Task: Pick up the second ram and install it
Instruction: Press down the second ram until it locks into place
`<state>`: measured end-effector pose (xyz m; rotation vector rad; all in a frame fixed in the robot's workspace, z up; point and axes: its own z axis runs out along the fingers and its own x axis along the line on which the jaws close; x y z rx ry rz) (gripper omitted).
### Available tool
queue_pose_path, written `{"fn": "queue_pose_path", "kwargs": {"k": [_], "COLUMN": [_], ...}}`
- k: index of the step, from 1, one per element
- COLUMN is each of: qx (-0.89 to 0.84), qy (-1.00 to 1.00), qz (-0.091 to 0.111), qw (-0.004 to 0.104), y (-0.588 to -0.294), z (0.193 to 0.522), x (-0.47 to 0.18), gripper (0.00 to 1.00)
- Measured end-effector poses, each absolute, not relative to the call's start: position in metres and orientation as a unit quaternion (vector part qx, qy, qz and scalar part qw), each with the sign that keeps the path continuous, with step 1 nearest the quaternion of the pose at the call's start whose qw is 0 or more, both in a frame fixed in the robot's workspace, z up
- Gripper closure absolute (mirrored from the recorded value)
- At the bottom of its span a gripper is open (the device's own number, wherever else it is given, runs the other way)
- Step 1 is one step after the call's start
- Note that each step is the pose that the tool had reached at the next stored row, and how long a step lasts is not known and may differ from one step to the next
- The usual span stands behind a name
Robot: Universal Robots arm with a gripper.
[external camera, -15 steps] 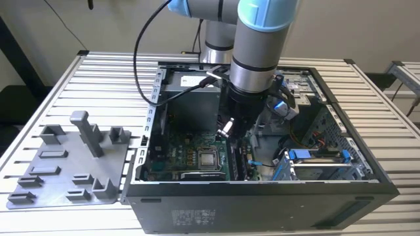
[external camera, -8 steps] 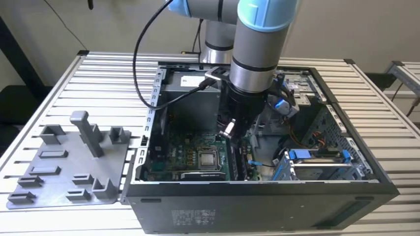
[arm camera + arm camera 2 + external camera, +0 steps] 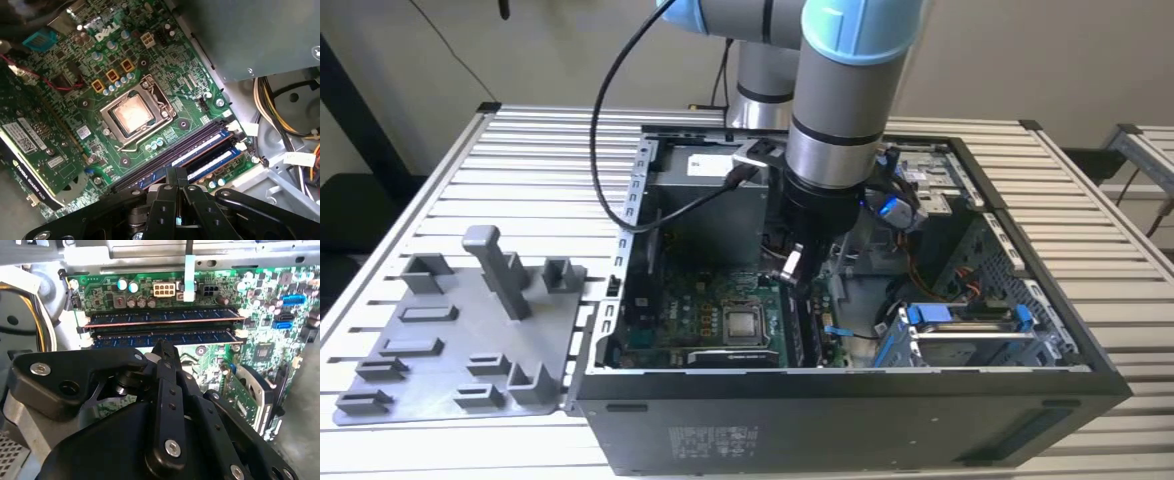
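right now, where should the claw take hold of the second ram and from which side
I'd grip the second ram by its long top edge near mid-length, across the thin faces, coming straight down through the case's open side. It stands on edge on the motherboard with another stick close alongside, leaving only that edge free.

second ram (image 3: 210,161) partly behind hand (image 3: 176,176), grip prob. unclear

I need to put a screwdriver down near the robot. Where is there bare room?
Free: the slatted metal table beyond the grey moulded holder tray, and right of the open black computer case in the exterior view. Crowded: inside the case, around the black gripper and green motherboard.
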<state>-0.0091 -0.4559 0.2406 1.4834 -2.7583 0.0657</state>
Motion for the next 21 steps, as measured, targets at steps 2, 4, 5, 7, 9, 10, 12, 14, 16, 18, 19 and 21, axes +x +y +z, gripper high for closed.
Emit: {"fn": "queue_pose_path", "kwargs": {"k": [2, 4, 5, 7, 9, 10, 12, 14, 16, 18, 19, 21], "qx": [0.487, 0.499, 0.505, 0.517, 0.529, 0.533, 0.543, 0.553, 0.562, 0.573, 0.579, 0.591], "qy": [-0.873, -0.866, -0.863, -0.856, -0.849, -0.846, -0.84, -0.833, -0.827, -0.819, -0.815, -0.806], "qz": [0.02, 0.019, 0.019, 0.017, 0.016, 0.014, 0.012, 0.01, 0.009, 0.009, 0.009, 0.009], "qw": [0.004, 0.003, 0.002, 0.001, 0.0, -0.001, -0.003, -0.004, -0.005, -0.005, -0.005, -0.005], "y": [-0.4559, -0.4559, -0.4559, -0.4559, -0.4559, -0.4559, -0.4559, -0.4559, -0.4559, -0.4559, -0.4559, -0.4559], "z": [0.2405, 0.2403, 0.2401, 0.2395, 0.2388, 0.2386, 0.2379, 0.2376, 0.2373, 0.2372, 0.2372, 0.2372], "x": [-0.0091, -0.0093, -0.0094, -0.0097, -0.0101, -0.0103, -0.0108, -0.0114, -0.012, -0.0121, -0.0121, -0.0121], "gripper": [0.89, 0.89, 0.89, 0.89, 0.89, 0.89, 0.89, 0.89, 0.89, 0.89, 0.89, 0.89]}}
